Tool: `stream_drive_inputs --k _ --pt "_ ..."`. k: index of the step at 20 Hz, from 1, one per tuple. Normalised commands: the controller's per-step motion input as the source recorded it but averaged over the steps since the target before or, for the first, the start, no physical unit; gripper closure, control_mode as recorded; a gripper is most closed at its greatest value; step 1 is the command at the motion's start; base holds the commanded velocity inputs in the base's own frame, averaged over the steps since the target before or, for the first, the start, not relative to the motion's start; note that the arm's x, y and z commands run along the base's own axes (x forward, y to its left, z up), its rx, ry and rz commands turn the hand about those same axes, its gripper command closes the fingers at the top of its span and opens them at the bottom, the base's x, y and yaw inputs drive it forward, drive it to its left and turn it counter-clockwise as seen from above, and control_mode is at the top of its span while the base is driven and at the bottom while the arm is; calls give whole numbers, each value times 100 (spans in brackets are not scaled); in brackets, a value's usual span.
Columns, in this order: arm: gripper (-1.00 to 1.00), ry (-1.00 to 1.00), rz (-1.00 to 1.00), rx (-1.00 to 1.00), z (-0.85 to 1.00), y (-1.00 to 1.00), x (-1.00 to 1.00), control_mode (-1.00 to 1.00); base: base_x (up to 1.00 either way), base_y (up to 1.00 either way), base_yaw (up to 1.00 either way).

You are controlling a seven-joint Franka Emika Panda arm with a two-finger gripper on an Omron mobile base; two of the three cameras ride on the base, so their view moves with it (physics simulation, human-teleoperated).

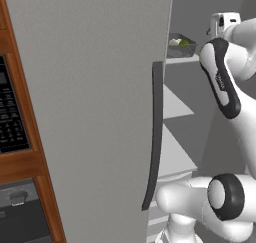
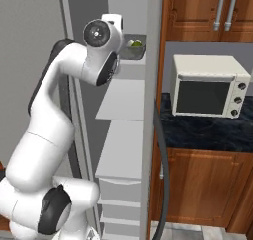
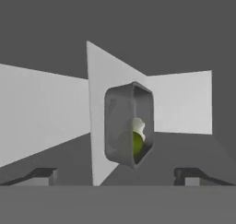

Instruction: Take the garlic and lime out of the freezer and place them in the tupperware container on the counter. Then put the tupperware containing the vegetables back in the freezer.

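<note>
From my remote station I read the gripper point(image 3: 115, 176) as spread wide with nothing between its tips: in the hand view one fingertip point(image 3: 44, 174) sits at 7 o'clock and the other at 5 o'clock, well apart.

The freezer point(image 1: 90, 87) stands with its door swung out; the dark curved door handle point(image 1: 155, 137) runs down the door edge at centre frame in the left base view.

The tupperware container point(image 3: 129, 128) rests on an upper pale shelf point(image 2: 123, 100) inside the freezer. In the hand view it lies just right of centre, rolled on its side by the camera's tilt, apart from both fingertips. Inside it I see the lime point(image 3: 137, 144) and the garlic point(image 3: 138, 126), touching or nearly so.

In the right base view the container appears at 12 o'clock, just beside the arm's wrist. The counter point(image 2: 207, 130) lies at 3 o'clock, carrying a cream oven point(image 2: 207, 86).
</note>
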Motion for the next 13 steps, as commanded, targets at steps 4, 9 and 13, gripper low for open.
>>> stream_drive_inputs --k 4,9,13 --pt "-100 -3 0 -9 12 40 -100 -100 0 0 0" --pt "-100 0 0 -4 13 40 -100 -100 0 0 0" --pt "-100 0 0 0 21 4 -100 -100 0 0 0"
